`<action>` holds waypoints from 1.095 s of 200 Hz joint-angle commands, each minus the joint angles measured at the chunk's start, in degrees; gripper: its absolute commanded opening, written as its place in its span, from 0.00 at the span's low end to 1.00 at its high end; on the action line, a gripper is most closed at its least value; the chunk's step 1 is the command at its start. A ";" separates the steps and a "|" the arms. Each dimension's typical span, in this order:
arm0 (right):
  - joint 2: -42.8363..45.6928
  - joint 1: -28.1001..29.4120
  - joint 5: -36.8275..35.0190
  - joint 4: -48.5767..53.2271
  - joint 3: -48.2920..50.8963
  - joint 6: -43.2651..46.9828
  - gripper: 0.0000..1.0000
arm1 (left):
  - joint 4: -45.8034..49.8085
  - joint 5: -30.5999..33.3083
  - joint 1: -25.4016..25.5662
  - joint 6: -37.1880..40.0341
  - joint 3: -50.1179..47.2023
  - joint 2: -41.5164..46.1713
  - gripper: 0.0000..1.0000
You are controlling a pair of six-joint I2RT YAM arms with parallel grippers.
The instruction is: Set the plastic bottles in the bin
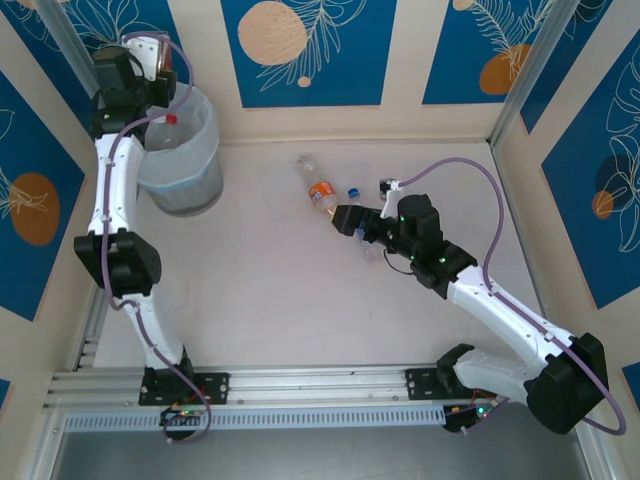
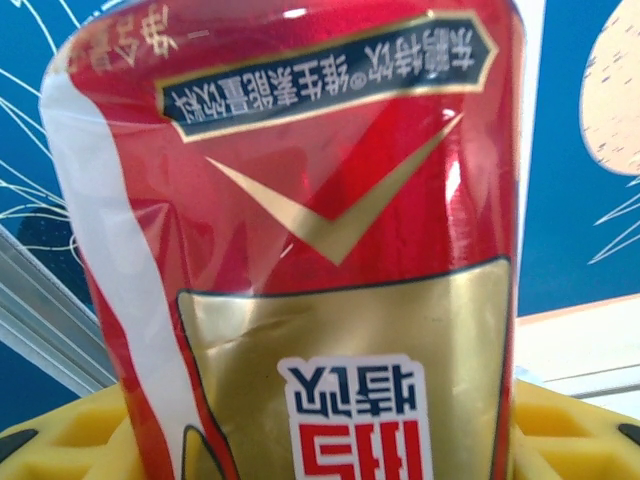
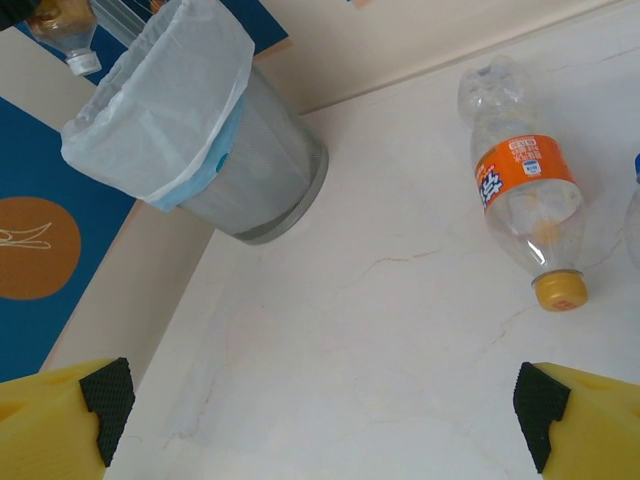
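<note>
Left gripper (image 1: 152,58): clamped on red-labelled bottle (image 2: 330,250), above bin (image 1: 190,178).
Right gripper (image 3: 320,400): jaws wide, empty, near orange-labelled bottle (image 3: 525,195).
Left wrist close-up: gold tick (image 2: 340,220) on the label.

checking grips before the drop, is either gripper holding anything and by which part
The left gripper holds a red-labelled bottle by its labelled body; the right gripper is open and empty.
</note>
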State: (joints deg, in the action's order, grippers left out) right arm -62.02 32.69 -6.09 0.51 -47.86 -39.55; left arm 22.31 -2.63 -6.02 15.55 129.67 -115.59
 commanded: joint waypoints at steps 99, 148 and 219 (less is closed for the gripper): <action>1.95 0.54 -3.80 2.47 0.48 0.28 1.00 | -5.27 -5.33 -4.56 29.74 -6.63 -2.78 0.70; 1.47 0.55 -3.58 2.17 0.73 -0.13 1.00 | -8.33 -1.89 -5.34 25.63 -7.25 -2.03 0.96; 0.12 0.54 -4.45 2.55 0.86 -0.38 1.00 | -3.52 -6.17 -5.27 8.34 -2.54 0.09 0.99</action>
State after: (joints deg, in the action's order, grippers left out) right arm -61.01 32.69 -8.64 2.81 -47.42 -39.57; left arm 17.21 -6.07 -10.76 34.26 123.17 -119.31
